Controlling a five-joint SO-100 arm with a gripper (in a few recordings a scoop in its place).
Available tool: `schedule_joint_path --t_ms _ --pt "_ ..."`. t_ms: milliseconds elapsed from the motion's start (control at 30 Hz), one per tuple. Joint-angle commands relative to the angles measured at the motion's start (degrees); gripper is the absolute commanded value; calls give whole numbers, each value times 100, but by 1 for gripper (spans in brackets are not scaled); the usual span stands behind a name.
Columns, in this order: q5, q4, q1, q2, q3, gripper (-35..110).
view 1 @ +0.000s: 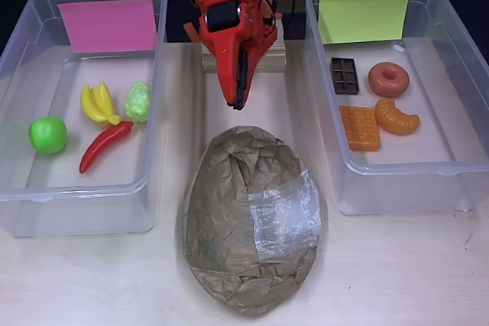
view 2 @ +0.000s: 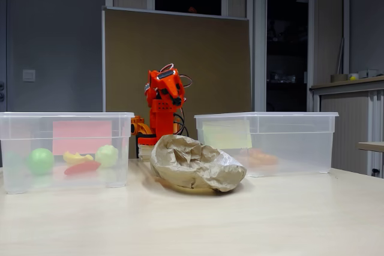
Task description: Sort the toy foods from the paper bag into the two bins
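Observation:
The crumpled brown paper bag (view 1: 229, 211) (view 2: 195, 163) lies on the table between the two bins, its clear window patch (view 1: 284, 214) facing up. The bin with the pink label (view 1: 76, 196) (view 2: 120, 148) holds yellow bananas (view 1: 98, 103), pale green grapes (view 1: 138, 101), a green apple (view 1: 47, 134) (view 2: 40, 160) and a red chili (view 1: 105, 145). Inside the bin with the yellow-green label (view 1: 412, 181) (view 2: 300, 142) lie a chocolate bar (view 1: 344, 75), a donut (view 1: 388, 79), a waffle (view 1: 359, 127) and a croissant (view 1: 396, 117). My orange gripper (view 1: 238, 101) hangs shut and empty just behind the bag.
The arm's base sits on a pale wooden block (view 1: 271, 57) at the back of the table, between the bins. A brown board (view 2: 180, 58) stands behind the arm. Bare table (view 1: 397, 272) stretches in front of the bins and beside the bag.

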Motion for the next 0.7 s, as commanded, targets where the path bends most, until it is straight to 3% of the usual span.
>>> schedule_joint_path --t_ms 0,667 --pt "-387 527 -88 123 53 0" --pt "-580 3305 -229 105 53 0"
